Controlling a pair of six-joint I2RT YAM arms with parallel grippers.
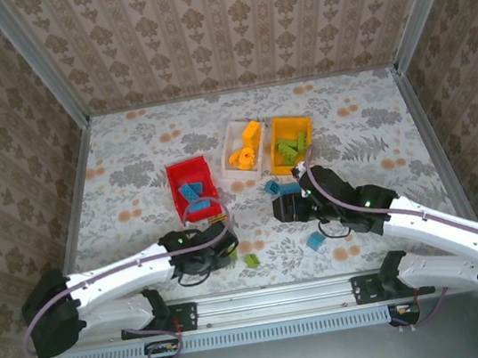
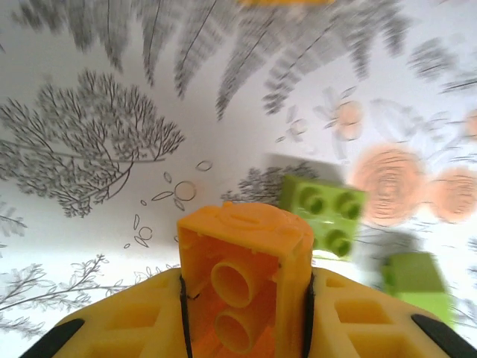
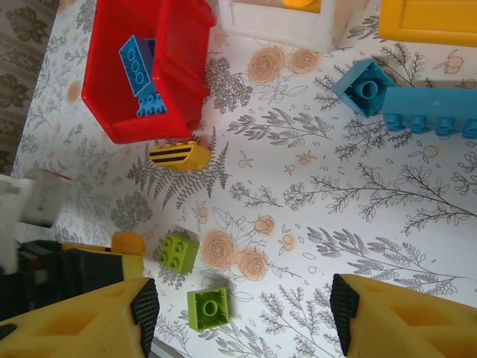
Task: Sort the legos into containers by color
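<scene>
Red bin (image 1: 194, 190), white bin (image 1: 244, 149) and orange-yellow bin (image 1: 291, 144) stood mid-desk (image 1: 128, 159) in the overhead view, holding blue, orange and green bricks in turn. Loose blue bricks (image 1: 281, 188) lay just before the orange-yellow bin, and green bricks (image 1: 251, 260) lay beside the left arm (image 1: 127, 272). The tips of that arm and of the right arm (image 1: 426, 225) were dark and small, so their grip could not be told there.

Through the left wrist camera, the left fingers (image 2: 112, 328), cut off by the bottom edge, were clamped on an orange brick (image 2: 242, 283), its hollow underside facing the lens. Two blurred green bricks (image 2: 324, 212) lay on the desk beyond, clear of the fingers.

Through the right wrist camera, the right fingers (image 3: 145, 306) stood wide apart, gripping nothing. One green brick (image 3: 209, 307) lay on the desk between them, another (image 3: 179, 252) just beyond. The white and orange-yellow bins were cut off at the top edge, and a long blue brick (image 3: 432, 112) at the right. A yellow piece with black stripes (image 3: 179, 155) beside the red bin could not be identified.
</scene>
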